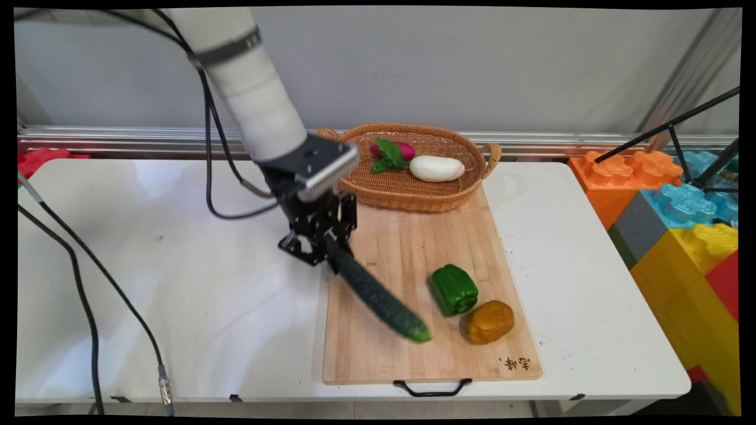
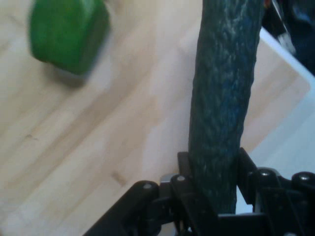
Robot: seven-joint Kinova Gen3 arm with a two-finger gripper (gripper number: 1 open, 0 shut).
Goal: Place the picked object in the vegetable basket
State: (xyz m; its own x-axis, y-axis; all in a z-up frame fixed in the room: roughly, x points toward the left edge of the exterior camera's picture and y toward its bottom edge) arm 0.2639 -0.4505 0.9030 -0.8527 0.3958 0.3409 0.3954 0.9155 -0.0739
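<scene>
Cucumber (image 1: 378, 295), long, dark green, pebbled skin, clamped at one end by gripper (image 1: 326, 248), slanting over bamboo cutting board (image 1: 407, 248) near its left edge. Glossy green pepper (image 1: 453, 289) and potato alongside; bare board between. Woven basket (image 1: 413, 195) behind.

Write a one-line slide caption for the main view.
Robot hand grips a cucumber over a wooden cutting board, beside a pepper and a potato.

White table (image 1: 177, 283), wooden cutting board (image 1: 407, 248), wicker basket (image 1: 407, 192) holding radish (image 1: 391, 151) and white eggplant (image 1: 437, 168), green pepper (image 1: 453, 289), orange lump (image 1: 489, 321), cucumber (image 1: 378, 295), big toy blocks (image 1: 679, 218).
</scene>
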